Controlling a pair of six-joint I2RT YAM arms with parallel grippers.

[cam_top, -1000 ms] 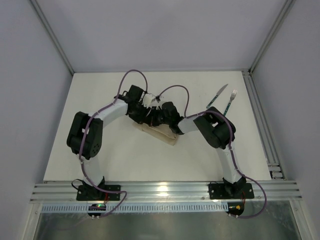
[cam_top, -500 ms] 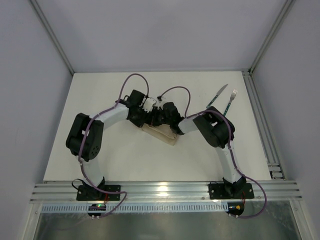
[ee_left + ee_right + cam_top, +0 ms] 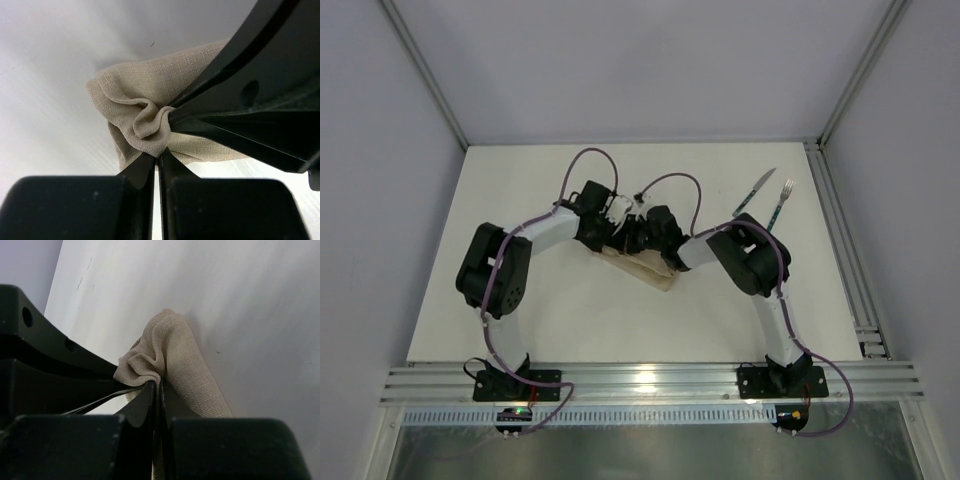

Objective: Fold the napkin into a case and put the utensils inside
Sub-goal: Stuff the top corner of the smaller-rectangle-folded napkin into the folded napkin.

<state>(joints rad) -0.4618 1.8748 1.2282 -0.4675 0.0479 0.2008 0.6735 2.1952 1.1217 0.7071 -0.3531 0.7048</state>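
Near the middle of the table (image 3: 520, 300), we hold the bunched napkin (image 3: 135, 95) from both sides.
Our left gripper (image 3: 159, 156) is pinched onto a puckered fold of the beige cloth; our right gripper (image 3: 157, 383), just beside it, nips the same bunch. Farther right, the knife (image 3: 753, 193) and fork (image 3: 781, 203) lie side by side, well apart from the napkin.

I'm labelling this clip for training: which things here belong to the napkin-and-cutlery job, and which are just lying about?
Job's own: napkin, knife, fork.
Not the job's: purple cables, metal rail; both are rig parts, not loose items.
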